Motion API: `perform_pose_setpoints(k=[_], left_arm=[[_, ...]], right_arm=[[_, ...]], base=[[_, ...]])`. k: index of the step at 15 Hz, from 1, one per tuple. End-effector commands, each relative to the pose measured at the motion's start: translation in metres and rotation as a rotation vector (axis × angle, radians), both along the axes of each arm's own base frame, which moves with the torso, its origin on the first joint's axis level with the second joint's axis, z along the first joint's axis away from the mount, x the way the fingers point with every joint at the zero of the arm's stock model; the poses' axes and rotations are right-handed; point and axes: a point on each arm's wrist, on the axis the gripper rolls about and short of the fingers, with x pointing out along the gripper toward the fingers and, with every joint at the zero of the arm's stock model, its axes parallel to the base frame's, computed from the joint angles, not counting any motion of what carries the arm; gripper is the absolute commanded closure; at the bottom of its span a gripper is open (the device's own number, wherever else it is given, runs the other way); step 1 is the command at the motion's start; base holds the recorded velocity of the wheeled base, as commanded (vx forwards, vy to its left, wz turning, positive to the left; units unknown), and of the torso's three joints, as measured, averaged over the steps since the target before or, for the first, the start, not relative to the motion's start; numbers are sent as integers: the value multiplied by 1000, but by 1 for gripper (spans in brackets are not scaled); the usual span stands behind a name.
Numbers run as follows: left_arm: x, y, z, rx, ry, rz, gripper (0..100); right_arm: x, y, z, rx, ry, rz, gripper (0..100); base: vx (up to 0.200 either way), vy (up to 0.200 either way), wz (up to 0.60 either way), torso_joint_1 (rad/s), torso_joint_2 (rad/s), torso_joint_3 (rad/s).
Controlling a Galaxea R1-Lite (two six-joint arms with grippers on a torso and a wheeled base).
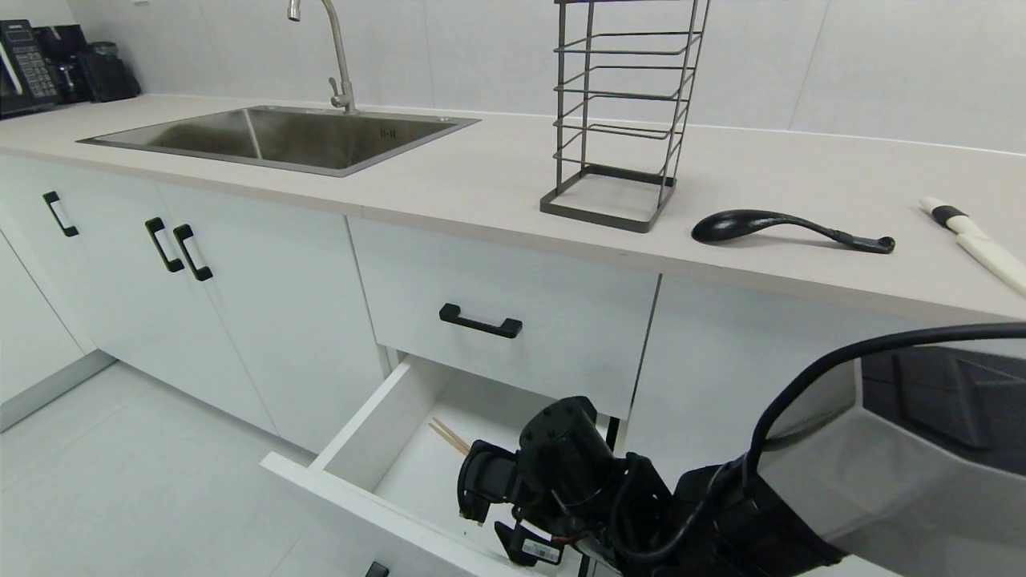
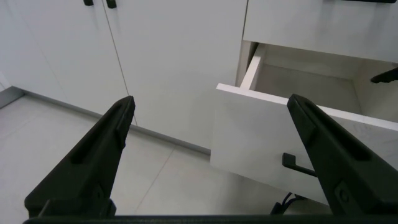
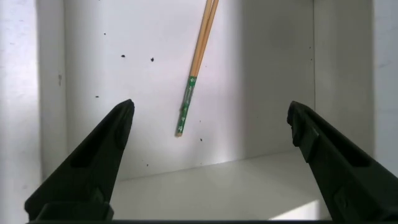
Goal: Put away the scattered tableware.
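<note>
A pair of wooden chopsticks (image 1: 449, 437) (image 3: 196, 68) lies on the floor of the open white drawer (image 1: 362, 423) (image 3: 261, 74) below the counter. My right gripper (image 1: 474, 498) (image 3: 211, 109) hangs open over the drawer, just above the chopsticks' near end, holding nothing. On the countertop to the right lie a black ladle (image 1: 789, 227) and a white knife (image 1: 974, 240) with a black band. My left gripper (image 2: 210, 99) is open and empty, low in front of the drawer's front panel (image 2: 261, 137).
A tall grey wire rack (image 1: 621, 120) stands on the counter to the left of the ladle. A steel sink (image 1: 280, 138) with a faucet lies at the left. A shut drawer with a black handle (image 1: 479, 322) sits above the open one. Cabinet doors run to the left.
</note>
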Motion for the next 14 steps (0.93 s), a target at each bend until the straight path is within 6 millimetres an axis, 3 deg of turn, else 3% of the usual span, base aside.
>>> perform_pose_setpoints(k=[1,2,3,7,14], left_arm=[[0,0,0,0,1,0,0],[0,0,0,0,1,0,0],[0,0,0,0,1,0,0],[0,0,0,0,1,0,0],[0,0,0,0,1,0,0]], right_arm=[[-4,-5,22,40,-29,2,0],[-5,-6,24,43,-31,2,0],[-15,-18,36,52,-35,6,0],[-53,-48,55,109,12,-7,0],[-98,-91,69,146,29,-50,0]], base=[[0,0,0,0,0,0],[0,0,0,0,0,0],[0,0,0,0,0,0],[0,0,0,0,0,0],[0,0,0,0,0,0]])
